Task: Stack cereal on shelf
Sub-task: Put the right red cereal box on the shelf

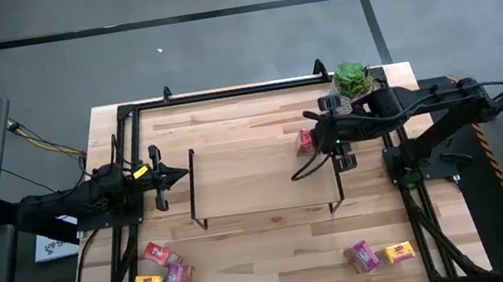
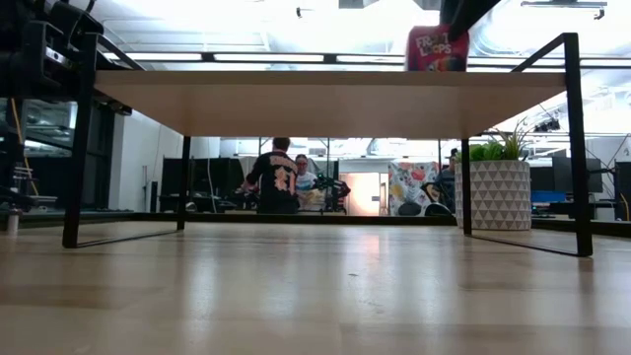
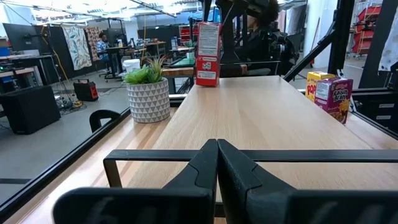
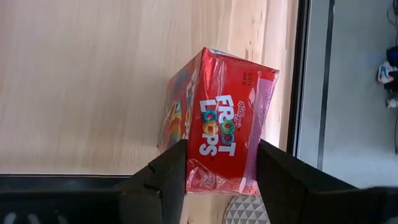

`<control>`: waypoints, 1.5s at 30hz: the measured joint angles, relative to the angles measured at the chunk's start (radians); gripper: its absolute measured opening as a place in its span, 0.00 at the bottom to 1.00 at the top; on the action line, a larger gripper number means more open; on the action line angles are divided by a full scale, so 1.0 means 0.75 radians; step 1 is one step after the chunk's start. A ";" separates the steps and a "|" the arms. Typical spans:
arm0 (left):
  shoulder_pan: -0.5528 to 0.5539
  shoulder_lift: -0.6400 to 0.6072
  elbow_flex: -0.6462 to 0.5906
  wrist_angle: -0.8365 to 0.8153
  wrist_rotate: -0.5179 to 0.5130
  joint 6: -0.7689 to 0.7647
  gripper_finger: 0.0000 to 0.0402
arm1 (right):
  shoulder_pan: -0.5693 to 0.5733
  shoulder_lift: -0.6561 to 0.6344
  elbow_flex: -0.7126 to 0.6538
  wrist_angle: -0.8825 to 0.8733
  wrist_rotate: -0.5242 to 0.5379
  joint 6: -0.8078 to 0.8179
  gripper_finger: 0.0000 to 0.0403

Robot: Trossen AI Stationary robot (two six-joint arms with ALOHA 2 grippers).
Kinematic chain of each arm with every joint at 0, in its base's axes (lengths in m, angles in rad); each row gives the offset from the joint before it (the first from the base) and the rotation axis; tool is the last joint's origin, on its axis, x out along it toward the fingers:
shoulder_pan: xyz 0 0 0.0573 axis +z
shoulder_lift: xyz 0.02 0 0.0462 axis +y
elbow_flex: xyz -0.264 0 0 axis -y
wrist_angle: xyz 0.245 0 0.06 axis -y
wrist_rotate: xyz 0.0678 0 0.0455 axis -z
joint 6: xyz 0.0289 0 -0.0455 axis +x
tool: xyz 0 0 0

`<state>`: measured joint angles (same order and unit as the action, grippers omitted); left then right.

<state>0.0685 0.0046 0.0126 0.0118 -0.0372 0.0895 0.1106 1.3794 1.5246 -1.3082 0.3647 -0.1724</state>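
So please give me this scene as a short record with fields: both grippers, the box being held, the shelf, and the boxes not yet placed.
right gripper: shut on the red box, holding it at the right end of the shelf
left gripper: shut, empty, at the shelf's left edge
plant: far right corner of the table
left boxes: three, near edge
right boxes: two, near edge

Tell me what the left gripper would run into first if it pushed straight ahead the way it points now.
Likely the shelf: the shut left gripper points at its near black wire edge, level with the board. Beyond that stands the red box, though depth is hard to judge.
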 joint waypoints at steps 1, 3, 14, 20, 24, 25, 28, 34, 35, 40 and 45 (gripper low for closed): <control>0.000 0.000 0.000 0.000 0.000 0.000 0.01 | 0.000 0.000 0.000 0.011 -0.002 -0.023 0.40; 0.000 0.000 0.000 0.000 0.000 0.000 0.01 | 0.000 0.001 -0.002 0.037 -0.007 -0.073 0.40; 0.000 0.000 0.000 0.000 0.000 0.000 0.01 | 0.000 0.004 -0.004 0.095 -0.010 -0.054 0.40; 0.000 0.000 0.000 0.000 0.000 0.000 0.01 | 0.000 0.004 -0.004 0.099 -0.009 -0.095 0.40; 0.000 0.000 0.000 0.000 0.000 0.000 0.01 | 0.000 0.004 -0.004 0.118 -0.007 -0.057 0.40; 0.000 0.000 0.000 0.000 0.000 0.000 0.01 | 0.000 0.004 -0.004 0.121 -0.006 -0.055 0.40; 0.000 0.000 0.000 0.000 0.000 0.000 0.01 | 0.000 0.004 -0.004 0.120 -0.003 -0.076 0.40; 0.000 0.000 0.000 0.000 0.000 0.000 0.01 | 0.000 0.003 -0.004 0.124 -0.003 -0.087 0.40; 0.000 0.000 0.000 0.000 0.000 0.000 0.01 | 0.000 0.003 -0.004 0.124 -0.003 -0.087 0.40; 0.000 0.000 0.000 0.000 0.000 0.000 0.01 | 0.000 0.003 -0.004 0.124 -0.033 -0.081 0.40; 0.000 0.000 0.000 0.000 0.000 0.000 0.01 | 0.000 0.002 -0.004 0.124 -0.067 -0.066 0.40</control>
<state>0.0688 0.0044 0.0127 0.0119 -0.0373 0.0895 0.1108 1.3811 1.5219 -1.2151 0.3145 -0.2219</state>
